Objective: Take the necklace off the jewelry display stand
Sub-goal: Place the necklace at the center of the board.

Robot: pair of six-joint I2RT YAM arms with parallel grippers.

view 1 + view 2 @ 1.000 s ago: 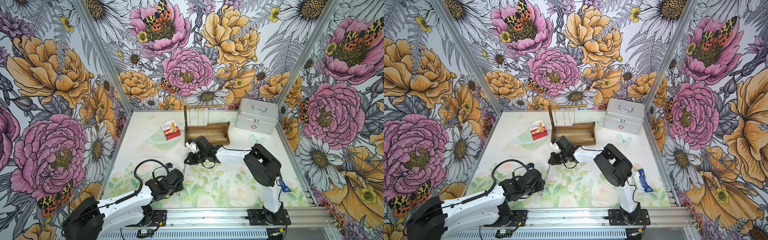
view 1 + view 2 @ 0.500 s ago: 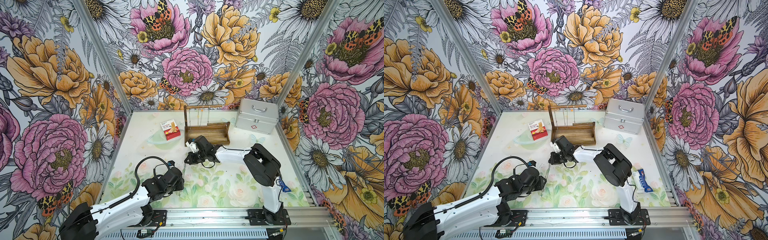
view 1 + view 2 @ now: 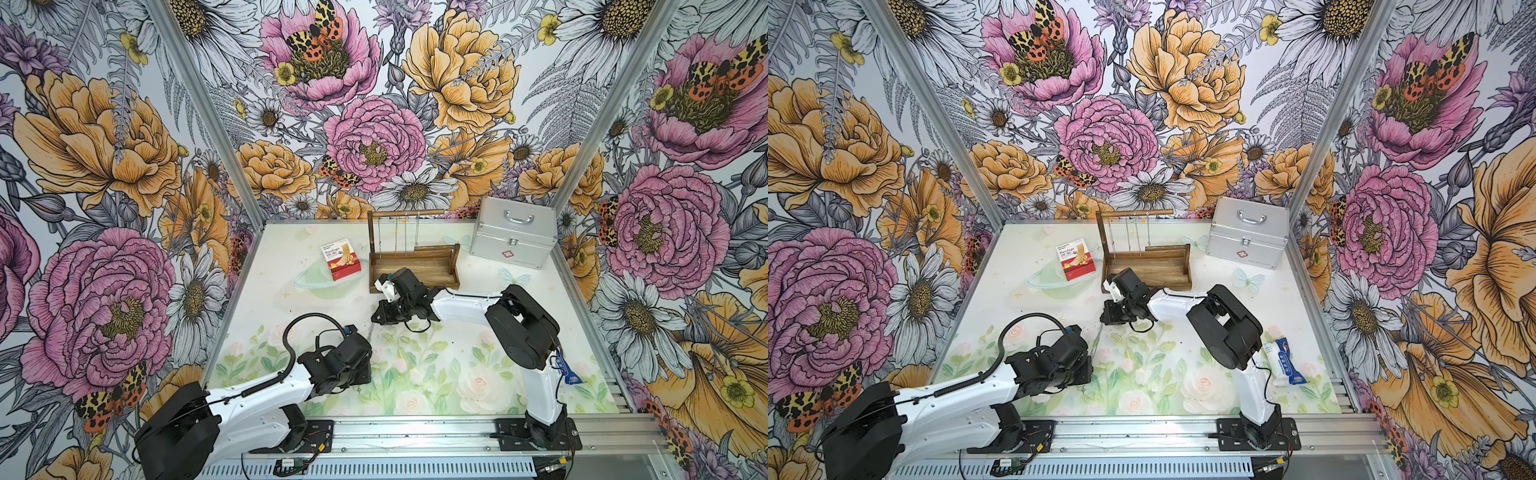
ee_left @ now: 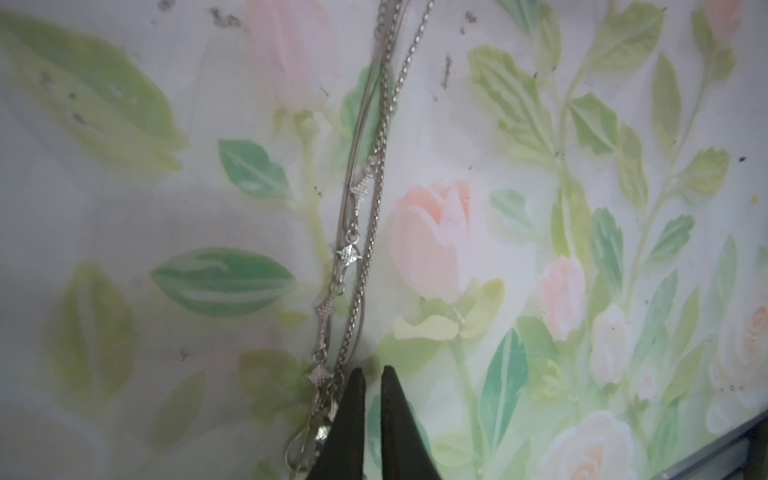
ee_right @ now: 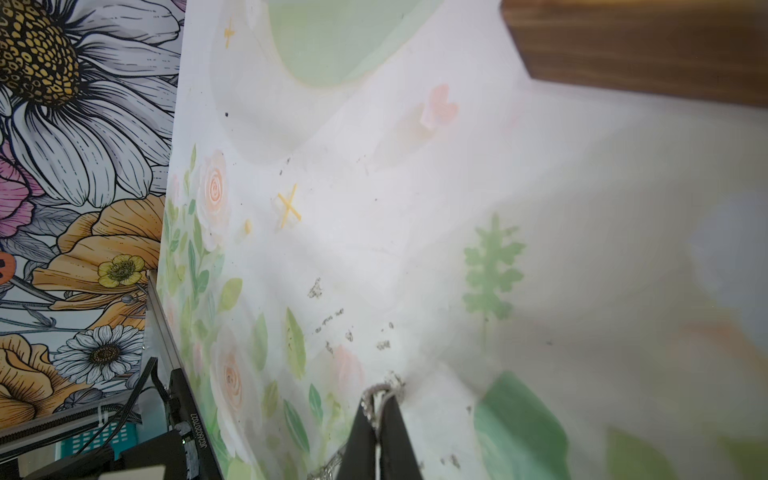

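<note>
Lying off the jewelry display stand (image 3: 419, 266), the necklace (image 4: 353, 257) stretches flat on the counter (image 3: 457, 353) in front of it. We see its long axis run from the right jaws, nr the stand, toward the left jaws. Right jaws clench one end. Left jaws sit nearly together beside the chain; gripping or not, we can't tell. Counter's printed w/ pale roses; flowered walls (image 3: 374, 137) all round.

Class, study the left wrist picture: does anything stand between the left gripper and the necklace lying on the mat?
Nothing visible does. The necklace lies bare on the mat, its chain running right up beside the left gripper. It passes outside the jaws, not through the narrow gap between them.
</note>
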